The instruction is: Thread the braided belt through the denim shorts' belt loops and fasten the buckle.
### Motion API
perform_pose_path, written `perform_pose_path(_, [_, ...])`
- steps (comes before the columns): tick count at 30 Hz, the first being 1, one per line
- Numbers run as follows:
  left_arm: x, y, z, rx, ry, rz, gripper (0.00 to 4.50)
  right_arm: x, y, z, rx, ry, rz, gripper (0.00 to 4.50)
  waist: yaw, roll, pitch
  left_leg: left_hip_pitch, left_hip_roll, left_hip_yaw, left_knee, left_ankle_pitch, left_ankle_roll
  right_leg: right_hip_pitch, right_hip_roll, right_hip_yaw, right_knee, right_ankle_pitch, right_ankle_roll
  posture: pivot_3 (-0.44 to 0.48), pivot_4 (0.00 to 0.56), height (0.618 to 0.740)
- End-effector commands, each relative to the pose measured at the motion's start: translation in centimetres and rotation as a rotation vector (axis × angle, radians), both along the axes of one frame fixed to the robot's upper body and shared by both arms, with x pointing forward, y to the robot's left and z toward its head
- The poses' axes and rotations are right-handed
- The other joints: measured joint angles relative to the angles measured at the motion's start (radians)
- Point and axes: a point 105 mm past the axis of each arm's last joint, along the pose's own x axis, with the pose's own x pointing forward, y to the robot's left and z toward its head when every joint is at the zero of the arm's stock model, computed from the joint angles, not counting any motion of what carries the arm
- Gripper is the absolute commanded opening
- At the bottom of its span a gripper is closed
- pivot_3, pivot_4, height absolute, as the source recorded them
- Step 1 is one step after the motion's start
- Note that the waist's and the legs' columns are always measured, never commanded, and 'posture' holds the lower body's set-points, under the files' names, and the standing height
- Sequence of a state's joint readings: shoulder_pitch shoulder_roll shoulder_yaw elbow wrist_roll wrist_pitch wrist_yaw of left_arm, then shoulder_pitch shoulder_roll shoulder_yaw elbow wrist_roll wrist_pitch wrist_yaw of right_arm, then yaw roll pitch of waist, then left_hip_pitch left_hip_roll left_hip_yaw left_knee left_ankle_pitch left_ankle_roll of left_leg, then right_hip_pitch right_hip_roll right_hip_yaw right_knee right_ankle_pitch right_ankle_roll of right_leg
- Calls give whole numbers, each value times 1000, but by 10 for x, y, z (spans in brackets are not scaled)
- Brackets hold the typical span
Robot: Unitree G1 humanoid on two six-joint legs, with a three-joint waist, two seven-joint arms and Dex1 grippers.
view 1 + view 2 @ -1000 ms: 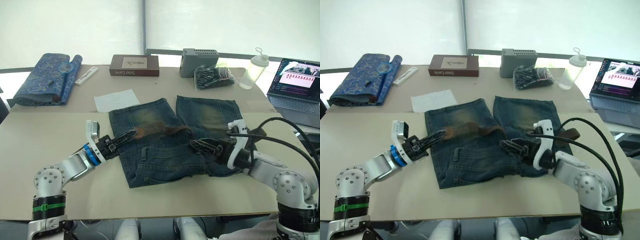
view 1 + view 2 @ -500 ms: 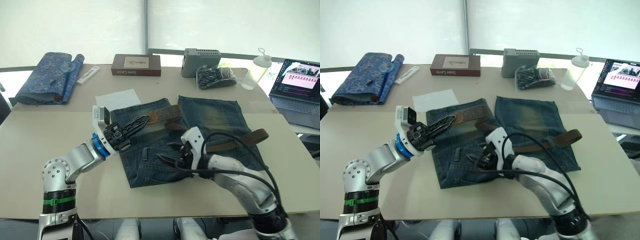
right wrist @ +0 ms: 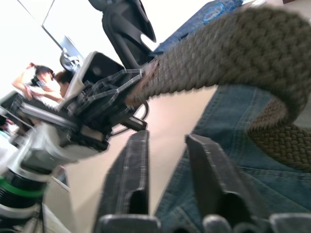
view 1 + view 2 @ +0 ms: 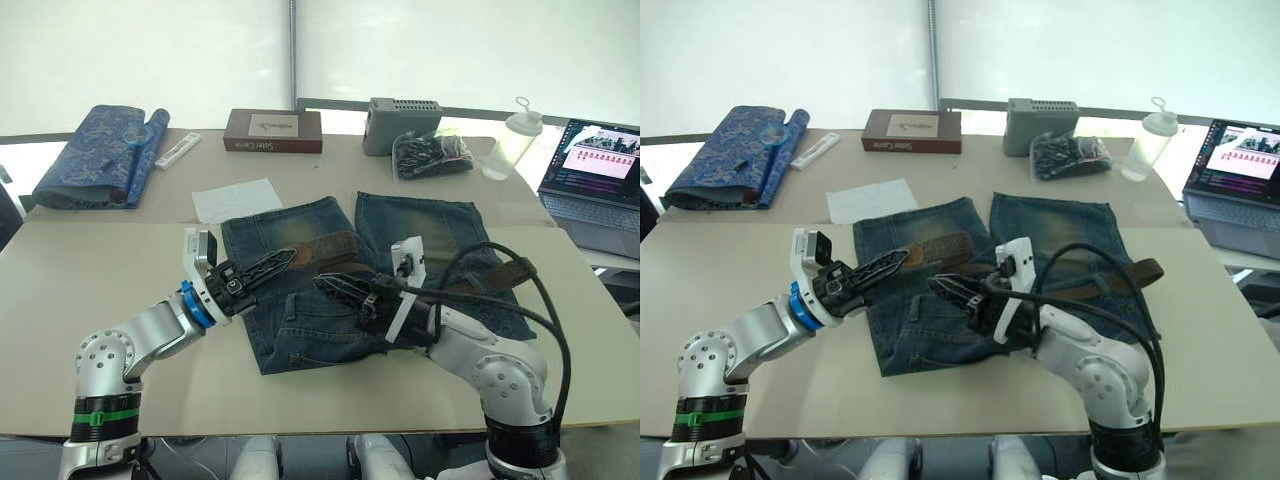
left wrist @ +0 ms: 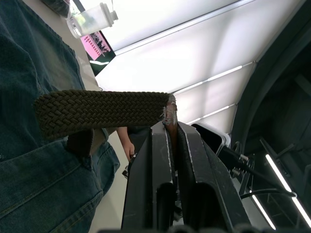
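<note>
Two black-fingered pincers worked over the faded blue denim shorts (image 4: 350, 280), which lay flat on the beige surface (image 4: 100, 270) with the waistband toward the robot. The left pincer (image 4: 278, 260) was clamped on the tip of the long dark brown braided belt (image 4: 325, 247); the left wrist view showed the frayed strap end pinched between its closed fingers (image 5: 163, 145), lifted off the denim so that the strap bent back on itself in a loop. Holding the tip raised probably kept it free for feeding. The right pincer (image 4: 333, 285) hovered just beside that loop with its fingers (image 3: 131, 165) apart and nothing between them, pointing toward the left pincer, likely ready to take the strap or steady the cloth. From the raised end the belt ran across the shorts toward the robot's right, its far end (image 4: 510, 271) resting past the leg's edge near the black cable. I could not tell whether any belt loop was threaded; the buckle was too small to make out.
</note>
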State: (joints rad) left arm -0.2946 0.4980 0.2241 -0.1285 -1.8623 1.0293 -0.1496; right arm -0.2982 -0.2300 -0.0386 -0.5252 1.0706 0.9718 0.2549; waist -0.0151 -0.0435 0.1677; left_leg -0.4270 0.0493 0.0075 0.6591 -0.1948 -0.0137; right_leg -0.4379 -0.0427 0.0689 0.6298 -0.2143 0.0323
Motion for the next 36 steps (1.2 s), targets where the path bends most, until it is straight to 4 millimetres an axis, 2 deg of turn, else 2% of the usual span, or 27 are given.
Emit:
perform_pose_path(1, [-7, -3, 7, 7, -47, -28, 0, -2, -3, 18, 91, 10, 17, 2133, -1, 0, 0, 0, 0, 0, 0, 0, 0, 0, 0, 0, 0, 0, 0, 0, 150, 718])
perform_pose_path(10, [-11, -3, -4, 58, -41, -47, 0, 3, -4, 31, 183, 69, 10, 2133, -3, 0, 0, 0, 0, 0, 0, 0, 0, 0, 0, 0, 0, 0, 0, 0, 150, 718])
perform_pose_path(16, [-10, -7, -7, 101, -64, -48, 0, 5, 0, 28, 159, 87, 5, 230, -2, 1, 0, -1, 0, 0, 0, 0, 0, 0, 0, 0, -1, 0, 0, 0, 150, 718])
perform_pose_path(17, [-11, -8, -9, 126, -74, -45, 0, 7, 0, 27, 146, 84, -13, 23, -3, 1, 0, -1, 0, 0, 0, 0, 0, 0, 0, 0, -1, 0, 0, 0, 150, 718])
perform_pose_path(20, [-6, -6, -22, 252, -103, 12, 0, 17, -3, 19, 64, 63, -87, 23, -3, 1, 0, -1, 0, 0, 0, 0, 0, 0, 0, 0, -1, 0, 0, 0, 150, 718])
perform_pose_path(23, [-3, 5, -30, 360, -186, 68, 1147, 29, -7, -3, -119, 44, -174, 0, -6, 1, 1, 0, 0, 1, 0, 0, 0, -1, 0, 0, -1, 0, 0, 0, 150, 718])
perform_pose_path(26, [-10, 17, -46, 681, -446, 67, 2514, 35, -8, -19, -222, 49, -208, 0, -8, 2, 1, -1, 0, 2, -2, 0, 0, -2, 0, 1, -2, -1, -1, 0, 150, 718])
perform_pose_path(28, [-19, 24, -59, 833, -603, 14, 2514, 35, -6, -24, -247, 55, -201, 0, -9, 2, 1, -1, 0, 4, -5, 0, 0, -5, -1, 2, -2, 0, -4, 0, 150, 718])
perform_pose_path(30, [-25, 30, -69, 904, -686, -28, 2514, 34, -3, -29, -264, 64, -193, 0, -7, 3, 1, 1, 0, 6, -10, 0, 0, -5, -3, 3, -4, 1, -8, 0, 150, 718])
perform_pose_path(36, [-26, 43, -80, 941, -733, -24, 2514, 32, 3, -43, -293, 123, -184, 0, -2, 3, 1, -6, 1, 7, -13, 0, 0, -13, -2, 2, -3, 1, -8, 0, 150, 718])
